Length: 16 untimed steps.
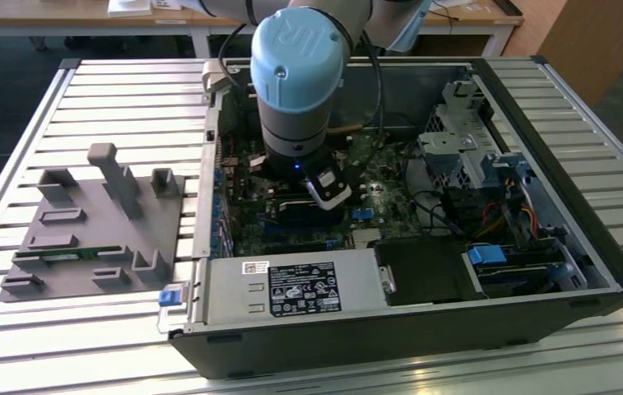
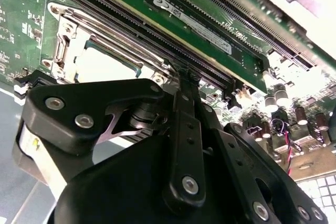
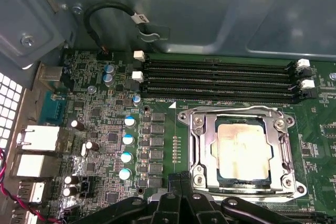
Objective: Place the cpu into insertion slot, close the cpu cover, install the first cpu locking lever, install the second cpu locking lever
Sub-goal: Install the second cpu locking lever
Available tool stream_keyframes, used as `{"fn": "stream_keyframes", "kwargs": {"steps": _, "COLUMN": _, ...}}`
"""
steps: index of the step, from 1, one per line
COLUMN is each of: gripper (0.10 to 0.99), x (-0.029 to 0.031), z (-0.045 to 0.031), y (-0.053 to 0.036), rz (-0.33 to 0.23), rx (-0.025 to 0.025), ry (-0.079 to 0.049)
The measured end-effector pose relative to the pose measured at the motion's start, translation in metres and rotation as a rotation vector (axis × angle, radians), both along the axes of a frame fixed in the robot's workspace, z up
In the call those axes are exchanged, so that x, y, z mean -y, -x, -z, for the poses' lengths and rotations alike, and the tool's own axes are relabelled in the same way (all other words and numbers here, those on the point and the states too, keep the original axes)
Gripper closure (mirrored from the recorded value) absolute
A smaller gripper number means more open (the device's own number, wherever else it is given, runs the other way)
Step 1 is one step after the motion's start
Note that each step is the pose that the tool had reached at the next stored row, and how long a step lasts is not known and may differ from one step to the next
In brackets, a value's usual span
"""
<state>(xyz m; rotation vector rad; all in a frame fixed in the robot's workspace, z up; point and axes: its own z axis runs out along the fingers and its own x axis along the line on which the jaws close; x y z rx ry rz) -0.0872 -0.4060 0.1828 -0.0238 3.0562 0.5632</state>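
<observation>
In the first wrist view, I see the cpu (image 3: 244, 150) flat in its socket, the cpu cover (image 3: 237, 116) closed around it, gripper (image 3: 181, 182) at the cover's edge, its fingers seemingly pressed together.

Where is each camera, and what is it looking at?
Exterior view: off the arm, above and in front of the open computer case, looking down into it; the blue-capped arm reaches in over the motherboard.
First wrist view: rides on the arm, faces the motherboard, where the cpu sits under the closed cpu cover; black gripper parts show along one edge.
Second wrist view: also on the arm, close and slanted behind the gripper.
Both wrist views share the cpu, its cover and the long memory slots.
</observation>
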Motion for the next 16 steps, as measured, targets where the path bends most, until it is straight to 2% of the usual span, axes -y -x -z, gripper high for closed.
{"fn": "stream_keyframes", "kwargs": {"steps": 10, "gripper": 0.98, "x": -0.0015, "z": -0.0002, "y": 0.0002, "rz": 0.0, "rx": -0.0004, "ry": -0.011}}
{"fn": "stream_keyframes", "kwargs": {"steps": 16, "gripper": 0.98, "x": -0.0019, "z": -0.0006, "y": 0.0002, "rz": 0.0, "rx": -0.0003, "ry": -0.013}}
